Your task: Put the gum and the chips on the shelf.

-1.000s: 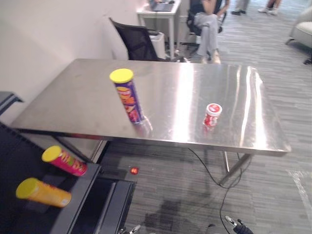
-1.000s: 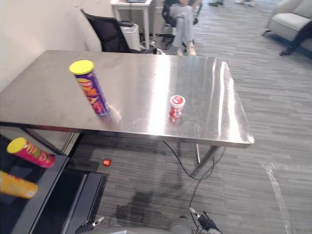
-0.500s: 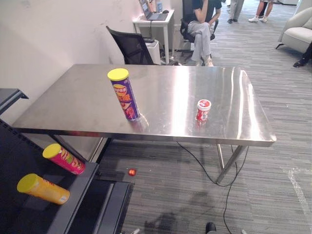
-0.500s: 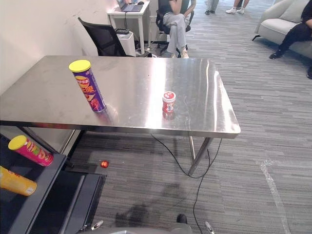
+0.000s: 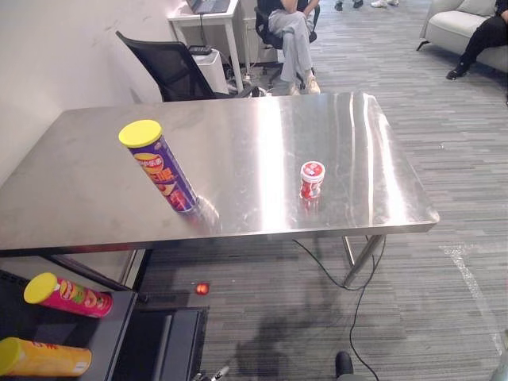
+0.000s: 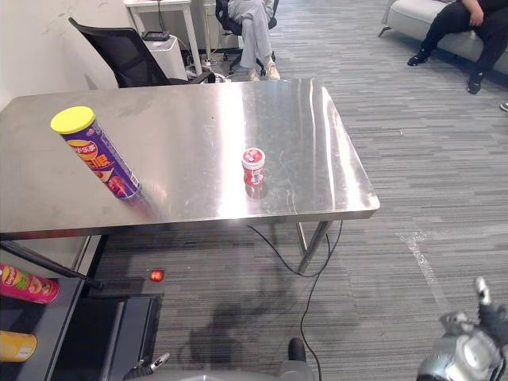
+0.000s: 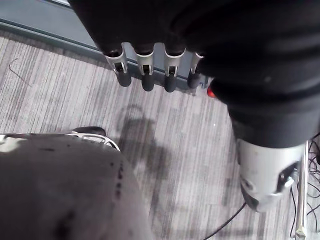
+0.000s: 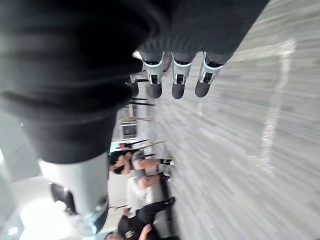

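Both my hands hang empty over the grey striped carpet (image 5: 452, 167). My left hand (image 7: 146, 75) shows its fingers in a loose straight row with nothing between them and only floor beyond. My right hand (image 8: 178, 80) is the same, fingers relaxed and holding nothing, out past the table's right end. The steel table (image 5: 79, 190) stands ahead of me. The chips can (image 5: 163, 171), purple with a yellow lid, stands on its base on the left part of the tabletop, close to the near edge. The gum tub (image 5: 311, 178), red with a white lid, stands upright right of centre, well apart from the can and back from the near edge. Neither is touched by anything. The dark shelf (image 5: 119, 317) sits low at my left, below table height. A pink can (image 5: 67, 294) stands upright there, and an orange can (image 5: 44, 358) stands upright just nearer to me; both have yellow lids. A small red object (image 5: 202, 288) lies on the carpet under the table's near edge. Behind the table is a black office chair (image 5: 163, 71), then a white desk (image 5: 210, 12) with a seated person (image 5: 295, 36) beside it. Another person (image 5: 484, 36) sits on a sofa at far right.
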Tool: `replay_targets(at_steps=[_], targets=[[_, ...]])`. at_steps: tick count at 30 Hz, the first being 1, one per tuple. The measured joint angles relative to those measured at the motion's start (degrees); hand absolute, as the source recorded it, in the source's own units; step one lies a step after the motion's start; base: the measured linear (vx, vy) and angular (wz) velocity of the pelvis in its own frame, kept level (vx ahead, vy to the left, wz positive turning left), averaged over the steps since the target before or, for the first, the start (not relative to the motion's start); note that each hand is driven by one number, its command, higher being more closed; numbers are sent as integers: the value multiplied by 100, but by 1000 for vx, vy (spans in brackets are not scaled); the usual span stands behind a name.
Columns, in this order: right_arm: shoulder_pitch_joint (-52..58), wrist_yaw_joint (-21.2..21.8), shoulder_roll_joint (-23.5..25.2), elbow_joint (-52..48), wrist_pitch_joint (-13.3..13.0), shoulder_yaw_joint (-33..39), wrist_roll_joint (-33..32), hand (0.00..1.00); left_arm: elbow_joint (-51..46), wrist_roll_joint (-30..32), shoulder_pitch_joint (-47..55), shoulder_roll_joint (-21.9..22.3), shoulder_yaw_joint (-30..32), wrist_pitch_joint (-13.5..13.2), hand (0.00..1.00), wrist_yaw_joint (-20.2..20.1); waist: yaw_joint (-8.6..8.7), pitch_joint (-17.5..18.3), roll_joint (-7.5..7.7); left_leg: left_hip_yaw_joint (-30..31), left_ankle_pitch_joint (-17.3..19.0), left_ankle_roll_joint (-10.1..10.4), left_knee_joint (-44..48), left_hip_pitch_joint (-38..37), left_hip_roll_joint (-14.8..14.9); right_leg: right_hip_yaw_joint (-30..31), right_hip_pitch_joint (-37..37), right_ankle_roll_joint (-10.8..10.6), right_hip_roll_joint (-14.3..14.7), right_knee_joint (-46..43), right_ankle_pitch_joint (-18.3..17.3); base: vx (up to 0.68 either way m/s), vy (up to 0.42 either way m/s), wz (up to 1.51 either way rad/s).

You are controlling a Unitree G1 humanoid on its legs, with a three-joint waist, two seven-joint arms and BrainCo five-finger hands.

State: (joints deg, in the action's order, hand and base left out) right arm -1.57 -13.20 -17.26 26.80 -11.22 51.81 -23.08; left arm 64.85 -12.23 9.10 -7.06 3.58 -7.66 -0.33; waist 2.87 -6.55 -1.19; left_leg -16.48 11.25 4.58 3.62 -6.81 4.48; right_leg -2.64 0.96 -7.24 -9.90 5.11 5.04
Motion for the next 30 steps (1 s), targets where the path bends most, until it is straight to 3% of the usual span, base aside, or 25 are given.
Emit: replay_targets(at_steps=[5, 11, 17, 20, 25, 30], targets=[[-129, -324, 57, -1133, -142, -14, 703, 0, -162, 3, 13, 11, -102, -1, 0, -1, -5, -136, -20, 15, 79, -25, 78, 89, -23, 10, 82, 0, -30, -38, 0, -28, -14, -2], [-108, -311, 59, -2353, -197, -307, 983, 0, -218, 5, 4, 14, -86, 1, 0, -6, 9, -287, -31, 130, 160, -15, 222, 193, 18, -8, 100, -2, 1, -35, -1, -48, -44, 2], [-87, 223, 56, -2935, -282, -1057, 1181, 0, -339, 10, 36, 32, 125, 11, 0, -22, -21, -325, 32, 275, 156, -17, 275, 261, 29, -147, 60, -4, -7, -36, 1, -17, -37, 11], [-85, 541, -40, -2954, -289, -1486, 1181, 0, -448, 11, 30, 26, 130, 10, 0, -72, -133, -388, 76, 338, 156, -17, 297, 255, 36, -216, -6, -4, -11, -24, 1, -7, -23, 12], [-237, 1086, -479, -2889, -289, -2640, 1054, 0, -455, 8, 28, -10, 129, 1, 0, -119, -192, -438, 127, 515, 155, -19, 323, 278, 42, -409, -104, -5, -22, -22, -1, -10, -21, 17], [-426, 1280, -483, -2754, -285, -3173, 912, 0, -455, 4, 22, -36, 126, -20, 0, -119, -306, -493, 170, 633, 154, -20, 386, 372, 44, -535, -117, -5, -33, -24, -1, -13, -17, 13]])
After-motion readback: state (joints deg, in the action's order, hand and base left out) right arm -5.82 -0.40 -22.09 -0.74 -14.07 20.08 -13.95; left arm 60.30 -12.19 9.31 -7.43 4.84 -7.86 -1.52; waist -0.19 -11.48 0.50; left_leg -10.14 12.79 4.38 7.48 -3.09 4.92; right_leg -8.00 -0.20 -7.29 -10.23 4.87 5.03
